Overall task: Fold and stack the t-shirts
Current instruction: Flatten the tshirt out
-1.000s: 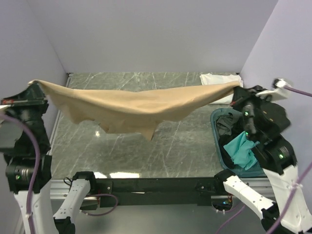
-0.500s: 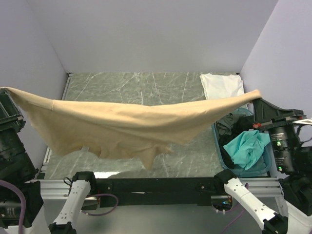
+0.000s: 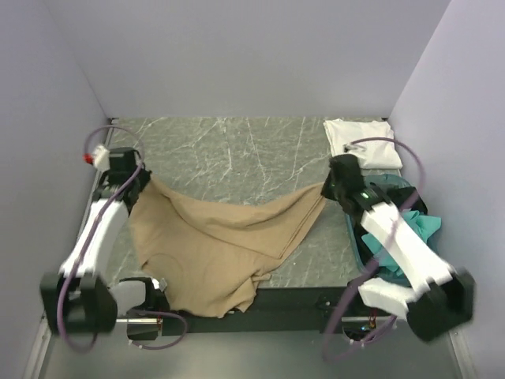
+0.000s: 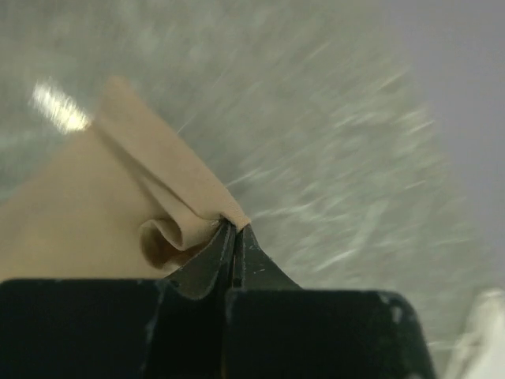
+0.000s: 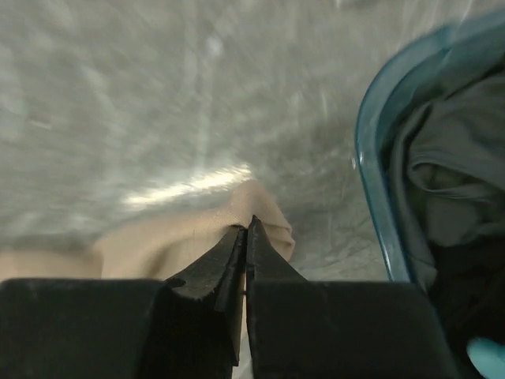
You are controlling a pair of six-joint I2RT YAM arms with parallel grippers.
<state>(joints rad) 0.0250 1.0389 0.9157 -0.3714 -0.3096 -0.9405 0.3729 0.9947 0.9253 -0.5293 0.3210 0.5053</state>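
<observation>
A tan t-shirt (image 3: 217, 241) is held up between my grippers over the marble table, its lower part hanging over the near edge. My left gripper (image 3: 142, 183) is low at the shirt's far-left corner, and the left wrist view shows it (image 4: 233, 227) shut on a pinched fold of tan cloth (image 4: 158, 181). My right gripper (image 3: 327, 189) holds the far-right corner beside the basket; the right wrist view shows it (image 5: 248, 227) shut on the tan cloth (image 5: 181, 233). A white t-shirt (image 3: 359, 140) lies folded at the back right. Teal (image 3: 426, 227) and dark grey (image 5: 450, 181) t-shirts lie in the basket.
A shallow teal plastic basket (image 5: 371, 170) stands at the right edge of the table, just right of my right gripper and partly under the right arm. Purple walls close in the left, back and right sides. Marble shows bare behind the tan shirt (image 3: 237, 150).
Both arms have swung down and forward from high up. The tan shirt, stretched in the air between them before, is now being lowered toward the table. Both grips have held.
</observation>
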